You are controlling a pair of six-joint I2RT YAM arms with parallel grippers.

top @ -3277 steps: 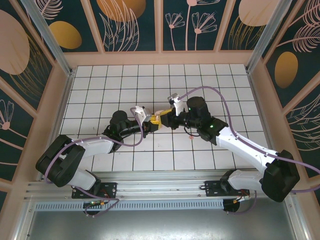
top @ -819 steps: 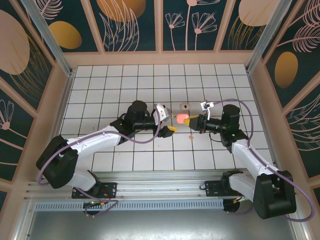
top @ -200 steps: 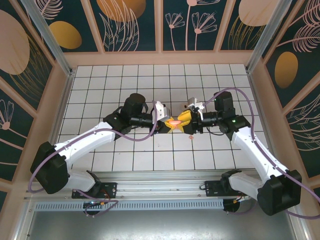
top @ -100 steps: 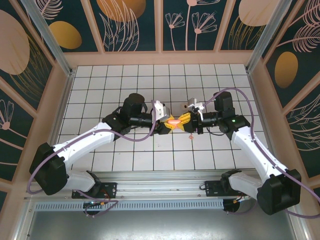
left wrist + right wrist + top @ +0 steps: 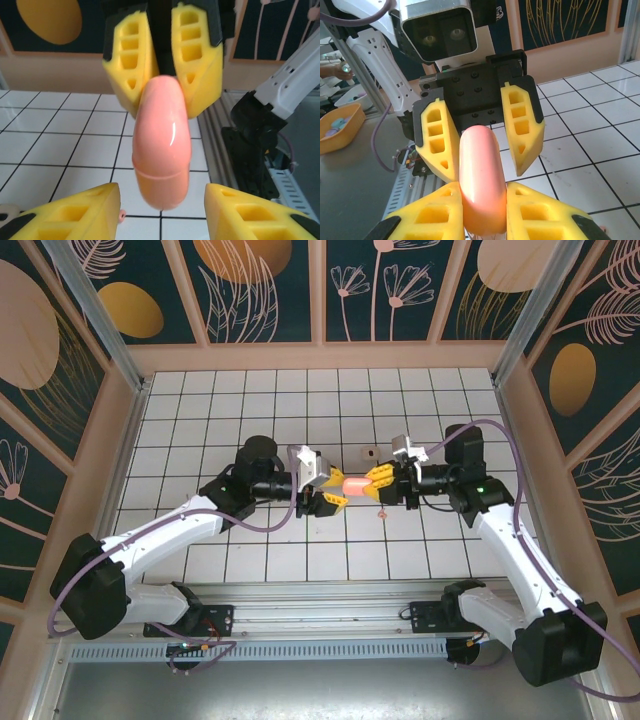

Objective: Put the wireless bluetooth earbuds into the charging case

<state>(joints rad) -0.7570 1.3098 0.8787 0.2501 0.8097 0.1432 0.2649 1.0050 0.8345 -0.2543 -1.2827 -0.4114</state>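
While the right claw (image 5: 376, 481) stands pressed together on one end of the charging case (image 5: 356, 484), the left claw (image 5: 332, 491) faces it with its yellow fingers spread, one on each side of the case's free end and touching neither side, as the left wrist view shows. So the case hangs in the air between the two claws, carried by the right one alone, and its seam looks shut. One tiny pink earbud (image 5: 382, 514) lies on the white tile just below the right claw, on its near side. A small pale piece (image 5: 370, 452) sits on the far side of that claw, too small for me to say what it is. My worry is the grip: the shell is glossy and rounded, and it is pinched at one end only, so it could pivot or squirt out from between the pads. If the left claw shifts sideways, a finger may clip the free end and lever it loose. A dropped case could also knock the earbud away.
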